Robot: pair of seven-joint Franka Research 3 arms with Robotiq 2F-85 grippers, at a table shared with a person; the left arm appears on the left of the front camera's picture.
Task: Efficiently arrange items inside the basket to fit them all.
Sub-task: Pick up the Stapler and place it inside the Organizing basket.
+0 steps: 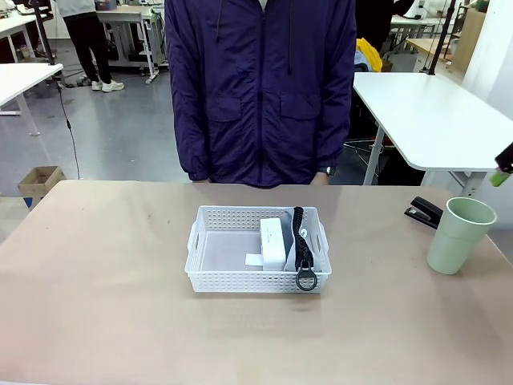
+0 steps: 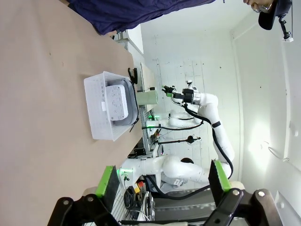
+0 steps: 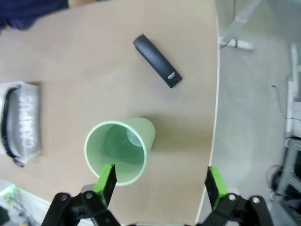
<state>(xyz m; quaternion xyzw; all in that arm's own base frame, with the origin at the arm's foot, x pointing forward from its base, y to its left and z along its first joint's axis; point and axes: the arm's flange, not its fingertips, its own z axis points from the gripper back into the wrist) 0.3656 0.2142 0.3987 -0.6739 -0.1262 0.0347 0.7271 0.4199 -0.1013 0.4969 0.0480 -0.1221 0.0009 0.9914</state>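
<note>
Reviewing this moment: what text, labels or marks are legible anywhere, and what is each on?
"CAMPUS": on the grey pouch, running sideways in the right wrist view.
Small pale mark near one end of the black stapler: too small to read.
Faint marks on the white box in the basket: too blurred to read.

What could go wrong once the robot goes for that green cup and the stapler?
The upright cup stands near the table edge, under the open right gripper; an off-centre grab might tip it or knock it off. The white box and pouch fill the right half of the basket, so cup and stapler may crowd what's left.
</note>
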